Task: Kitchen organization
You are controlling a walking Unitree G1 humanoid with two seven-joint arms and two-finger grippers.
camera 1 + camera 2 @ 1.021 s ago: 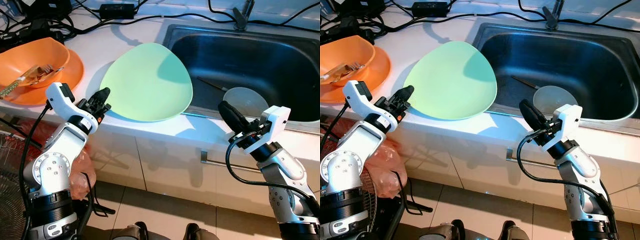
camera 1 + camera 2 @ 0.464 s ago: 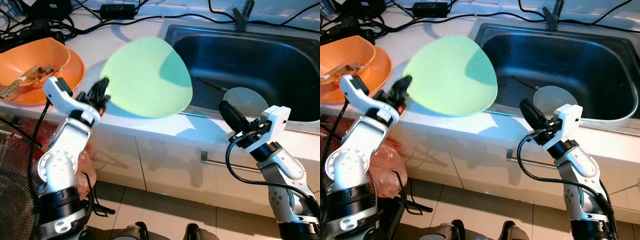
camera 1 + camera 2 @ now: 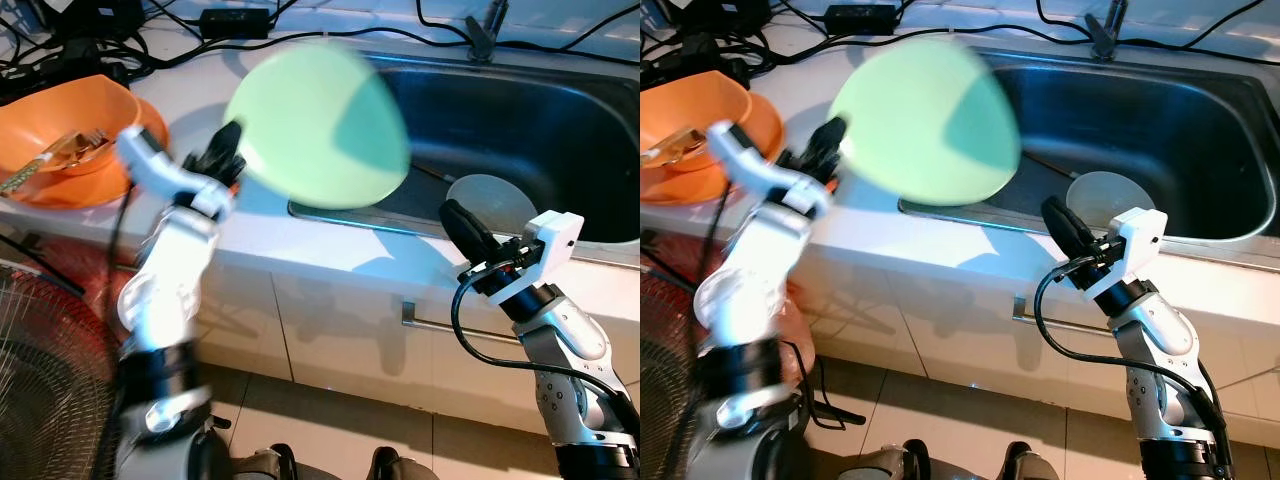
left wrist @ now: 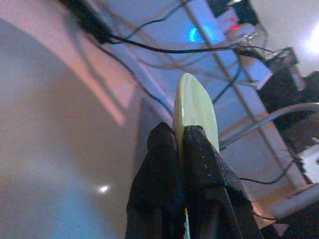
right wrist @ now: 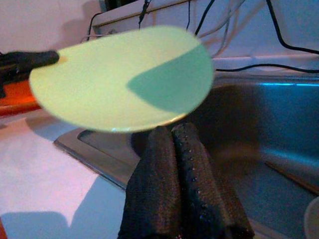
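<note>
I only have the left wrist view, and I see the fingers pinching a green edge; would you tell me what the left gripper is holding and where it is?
Observer: The left gripper holds a pale green plate by its rim, lifted clear of the counter and tilted over the near left corner of the sink.
Operator: Thank you. Is there anything in the sink below it?
Observer: Yes, a translucent bowl sits in the basin, to the plate's right.
Operator: And where is the right gripper?
Observer: The right gripper hovers at the sink's front edge, fingers shut on nothing.
</note>
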